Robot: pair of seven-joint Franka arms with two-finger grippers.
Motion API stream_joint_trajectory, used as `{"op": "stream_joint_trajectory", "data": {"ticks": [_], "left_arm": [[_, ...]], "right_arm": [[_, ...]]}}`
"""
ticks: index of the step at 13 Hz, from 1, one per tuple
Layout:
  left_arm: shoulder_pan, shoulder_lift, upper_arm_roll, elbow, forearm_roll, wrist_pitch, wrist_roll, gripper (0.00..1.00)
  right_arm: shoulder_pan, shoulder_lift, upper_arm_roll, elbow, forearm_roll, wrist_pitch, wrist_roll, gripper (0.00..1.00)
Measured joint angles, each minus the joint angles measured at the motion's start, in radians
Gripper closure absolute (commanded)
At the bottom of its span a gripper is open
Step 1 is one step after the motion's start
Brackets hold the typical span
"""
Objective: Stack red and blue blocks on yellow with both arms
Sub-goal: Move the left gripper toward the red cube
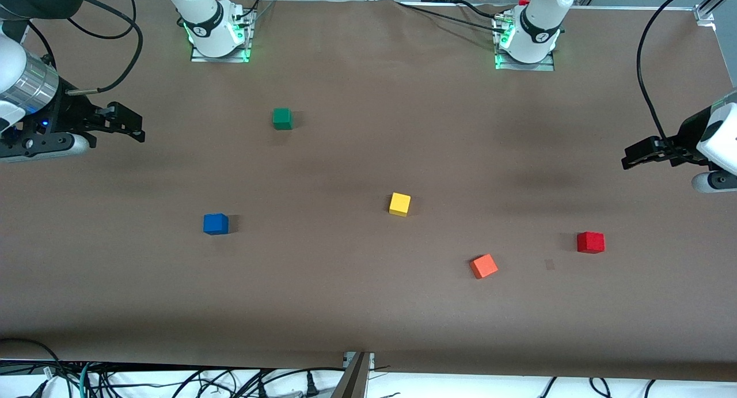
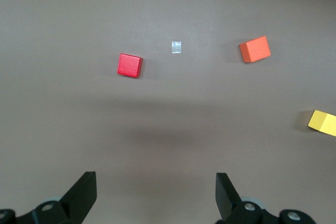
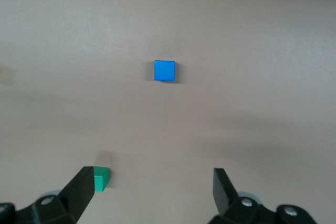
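Right gripper [image 1: 137, 127] hangs in the air over the right arm's end of the brown table [image 1: 357, 306], fingers spread wide with nothing between them (its wrist view shows the gap plainly). Next along, the blue cube [image 1: 216, 223] sits alone on the table, nearer the front camera than the green cube [image 1: 282, 118], and well apart from it. Mid-table, the yellow cube [image 1: 399, 204] rests bare, nothing on top of it. On toward the left arm's end comes the orange-red cube [image 1: 483, 266], turned at an angle, nearest the front camera of the lot. Then the red cube [image 1: 591, 242], beside a small pale square mark [image 1: 549, 264] on the table. Left gripper [image 1: 627, 158] hovers over the left arm's end of the table, jaws apart and holding nothing.
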Motion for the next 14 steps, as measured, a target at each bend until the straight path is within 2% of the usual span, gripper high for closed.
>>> {"op": "stream_joint_trajectory", "data": {"ticks": [5, 8, 12, 14], "left_arm": [[-0.001, 0.004, 0.0, 0.003, 0.0, -0.002, 0.0, 0.0], [-0.001, 0.032, 0.001, 0.035, 0.0, -0.002, 0.0, 0.0], [0.039, 0.123, 0.011, 0.047, 0.0, 0.019, 0.021, 0.0], [0.044, 0.2, 0.011, 0.047, 0.0, 0.112, 0.055, 0.0]], "right_arm": [[0.0, 0.0, 0.003, 0.0, 0.0, 0.0, 0.0, 0.01], [0.0, 0.0, 0.003, 0.0, 0.0, 0.0, 0.0, 0.01], [0.0, 0.001, 0.003, 0.001, 0.0, 0.0, 0.0, 0.01], [0.0, 0.001, 0.003, 0.001, 0.0, 0.0, 0.0, 0.01]]}}
